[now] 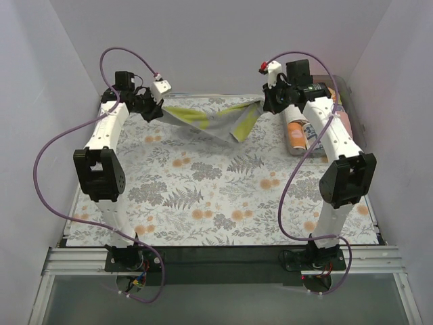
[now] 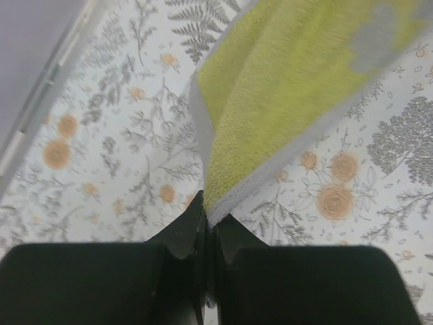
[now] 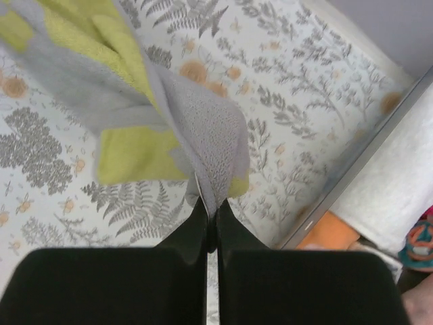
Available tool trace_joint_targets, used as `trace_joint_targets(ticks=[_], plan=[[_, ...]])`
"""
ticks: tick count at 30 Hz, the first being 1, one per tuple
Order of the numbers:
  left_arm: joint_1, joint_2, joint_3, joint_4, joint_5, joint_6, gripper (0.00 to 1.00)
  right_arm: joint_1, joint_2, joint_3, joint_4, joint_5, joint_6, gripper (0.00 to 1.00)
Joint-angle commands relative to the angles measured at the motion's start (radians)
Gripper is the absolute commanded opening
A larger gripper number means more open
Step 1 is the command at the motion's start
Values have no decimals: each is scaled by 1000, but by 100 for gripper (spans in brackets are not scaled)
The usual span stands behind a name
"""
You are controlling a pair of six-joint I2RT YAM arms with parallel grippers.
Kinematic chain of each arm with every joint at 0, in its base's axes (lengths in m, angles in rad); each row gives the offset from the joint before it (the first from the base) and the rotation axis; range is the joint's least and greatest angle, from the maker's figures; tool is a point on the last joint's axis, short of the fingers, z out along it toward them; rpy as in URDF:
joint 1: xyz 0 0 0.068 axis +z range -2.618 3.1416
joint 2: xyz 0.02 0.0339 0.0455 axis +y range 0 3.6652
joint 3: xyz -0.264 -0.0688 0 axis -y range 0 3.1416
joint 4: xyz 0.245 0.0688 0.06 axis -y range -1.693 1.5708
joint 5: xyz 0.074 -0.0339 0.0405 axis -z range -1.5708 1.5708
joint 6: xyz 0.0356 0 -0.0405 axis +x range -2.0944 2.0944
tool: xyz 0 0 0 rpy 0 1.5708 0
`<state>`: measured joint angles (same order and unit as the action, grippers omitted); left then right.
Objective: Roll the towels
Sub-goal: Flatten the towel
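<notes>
A nubby terry towel point(image 1: 203, 120), lime-yellow with grey patches and a pale hem, sags in a slack band over the far part of the flat fern-and-flower printed table cover point(image 1: 203, 196). The left gripper point(image 2: 206, 227) pinches one thick hemmed corner between its black wedge-shaped fingers. The right gripper point(image 3: 208, 210) is clamped the same way on the bunched grey corner opposite.
</notes>
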<state>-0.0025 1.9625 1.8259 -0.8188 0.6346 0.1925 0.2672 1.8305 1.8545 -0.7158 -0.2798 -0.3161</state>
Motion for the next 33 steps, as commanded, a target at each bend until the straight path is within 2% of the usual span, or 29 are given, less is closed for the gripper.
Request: trace_joint_targets(ticks=[1, 3, 5, 6, 8, 9, 10, 11, 12, 13, 14, 15, 19, 20, 22, 23, 24, 26, 27, 28, 30, 33], plan=[[-4, -31, 67, -35, 30, 129, 0, -28, 65, 136, -89, -48, -37, 1], [-4, -74, 3, -65, 51, 262, 0, -37, 59, 126, -115, -64, -58, 1], [-4, -161, -147, -130, 56, 379, 0, -40, 35, 47, -149, -103, -74, 1], [-5, -189, -196, -169, 57, 504, 0, -42, 24, 10, -157, -119, -86, 1], [-8, -270, -360, -276, 48, 603, 4, -40, 3, -72, -184, -157, -103, 1], [-8, -295, -423, -313, 34, 661, 13, -39, 0, -145, -194, -163, -122, 1], [-10, -322, -479, -379, 27, 749, 17, -37, 0, -175, -201, -170, -132, 1], [-10, -370, -593, -400, 13, 787, 23, -36, 3, -201, -209, -176, -146, 1], [-10, -402, -644, -419, -1, 814, 29, -33, 7, -251, -224, -179, -156, 1], [-10, -428, -692, -442, -22, 853, 52, -33, 7, -270, -237, -185, -191, 1], [-10, -485, -767, -441, -30, 857, 68, -29, 13, -294, -244, -187, -205, 1], [-8, -507, -783, -438, -32, 851, 70, -28, 16, -311, -254, -185, -215, 1], [-8, -504, -734, -355, 57, 678, 71, 3, 12, -402, -258, -185, -262, 1], [-8, -478, -709, -327, 71, 566, 68, 7, 13, -409, -260, -176, -268, 1], [-8, -368, -617, -207, 97, 430, 61, 17, 15, -422, -255, -170, -268, 1], [-8, -326, -575, -163, 93, 341, 49, 15, 16, -426, -257, -167, -270, 1], [-8, -274, -533, -128, 94, 218, 44, 17, 16, -426, -254, -162, -270, 1], [-10, -141, -403, -37, 86, 110, 35, 17, 12, -423, -255, -148, -268, 1], [-11, -104, -364, -1, 82, 10, 34, 15, 9, -423, -255, -147, -268, 1], [-13, -27, -277, 56, 74, -25, 33, 17, 3, -422, -255, -144, -267, 1], [-33, 41, -199, 108, 19, -97, 34, 15, 1, -419, -257, -139, -261, 1], [-60, 154, -97, 148, -53, -137, 39, 15, -7, -417, -255, -137, -256, 1]])
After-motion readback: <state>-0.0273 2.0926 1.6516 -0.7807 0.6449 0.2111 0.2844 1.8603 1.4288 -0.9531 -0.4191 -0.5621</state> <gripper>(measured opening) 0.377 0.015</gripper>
